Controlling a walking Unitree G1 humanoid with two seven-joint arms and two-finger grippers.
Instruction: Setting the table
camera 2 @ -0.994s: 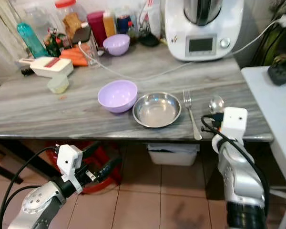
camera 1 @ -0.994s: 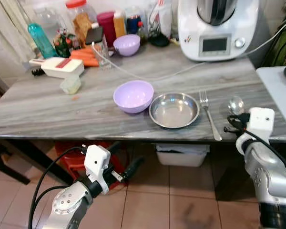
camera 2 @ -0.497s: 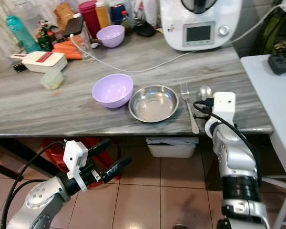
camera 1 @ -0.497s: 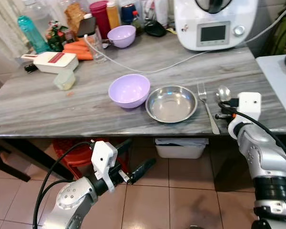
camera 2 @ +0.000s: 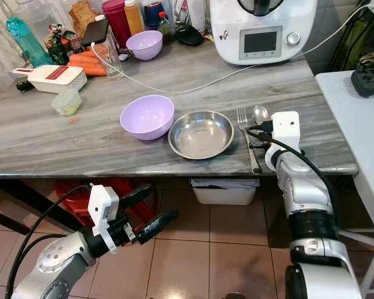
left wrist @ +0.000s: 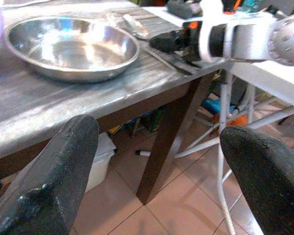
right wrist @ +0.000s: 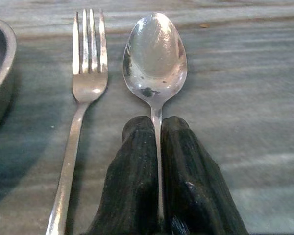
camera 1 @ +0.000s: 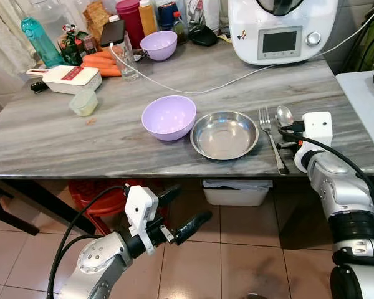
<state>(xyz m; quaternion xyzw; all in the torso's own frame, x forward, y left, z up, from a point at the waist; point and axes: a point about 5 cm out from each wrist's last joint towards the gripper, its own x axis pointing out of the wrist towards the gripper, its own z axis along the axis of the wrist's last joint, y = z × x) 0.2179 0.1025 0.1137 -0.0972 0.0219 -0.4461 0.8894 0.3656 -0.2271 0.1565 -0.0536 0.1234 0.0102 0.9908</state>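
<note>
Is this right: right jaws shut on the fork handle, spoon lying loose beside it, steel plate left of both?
Not quite. The right gripper is shut on the spoon, not the fork; the right wrist view shows the spoon's handle pinched between its jaws. The fork lies loose beside it, with the steel plate left of both.

Home kitchen, grey marbled table [camera 1: 62, 140], food processor [camera 1: 280, 28] (white, corded), jars, carrots [camera 1: 103, 62], tiled floor [camera 1: 237, 249]

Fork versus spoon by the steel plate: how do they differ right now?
The fork lies free beside the steel plate; the spoon sits farther out, its handle pinched in the right gripper. The fork ends in tines, the spoon in a rounded bowl. Both are shiny metal, lying parallel on the table.
</note>
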